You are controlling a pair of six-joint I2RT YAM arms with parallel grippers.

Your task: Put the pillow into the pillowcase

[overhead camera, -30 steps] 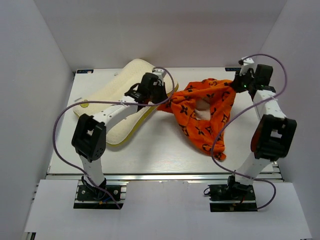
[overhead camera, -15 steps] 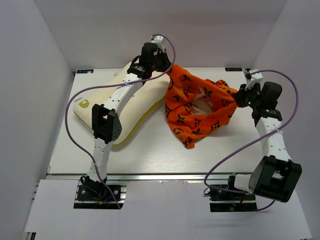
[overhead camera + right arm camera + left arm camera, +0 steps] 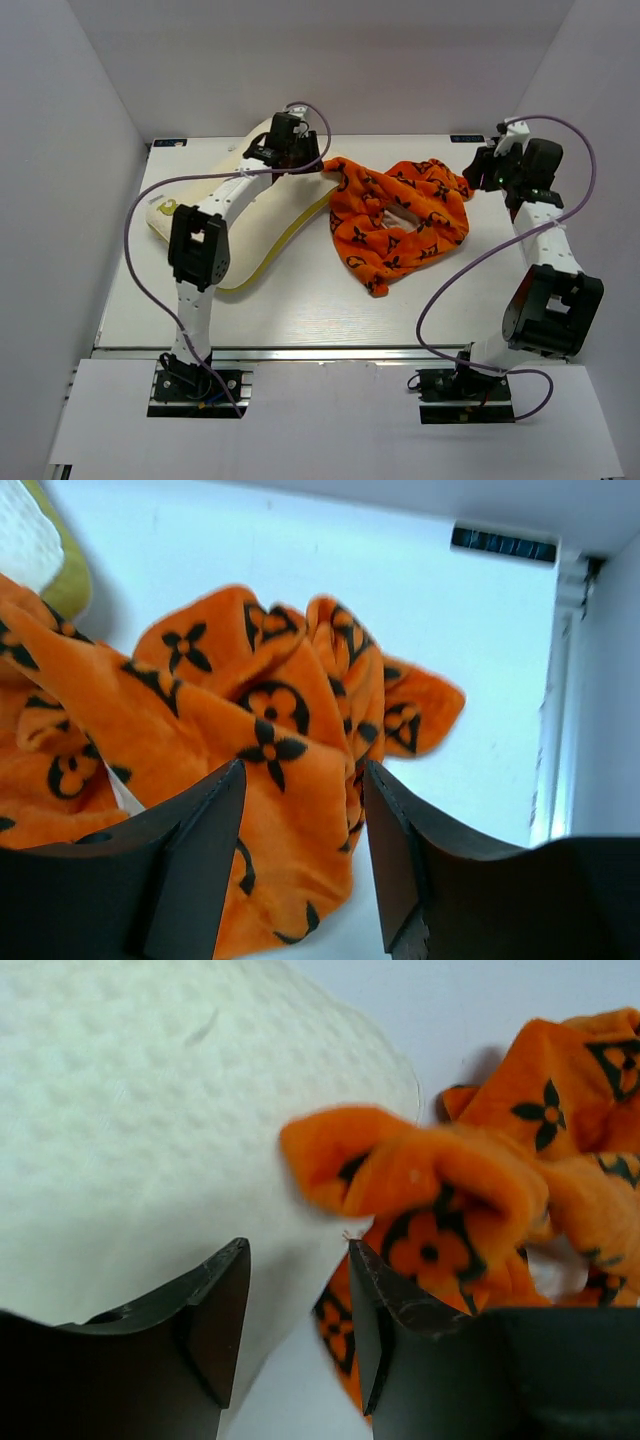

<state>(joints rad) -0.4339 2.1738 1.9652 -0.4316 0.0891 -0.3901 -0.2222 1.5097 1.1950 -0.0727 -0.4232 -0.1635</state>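
Pillowcase (image 3: 400,215) dropped slack onto the table (image 3: 300,310); my left gripper (image 3: 295,1260) and right gripper (image 3: 305,780) were both spread, holding nothing. It lay at 3 o'clock of the pillow (image 3: 280,210), whose long axis ran 7-to-1, left gripper nearer.

Opened up the left end effector (image 3: 297,1260) and right end effector (image 3: 305,780), let go of the pillowcase (image 3: 400,215). Gone from stretched up to slumped in a heap on the tabletop (image 3: 300,300), corner flopped against the pillow (image 3: 275,215).
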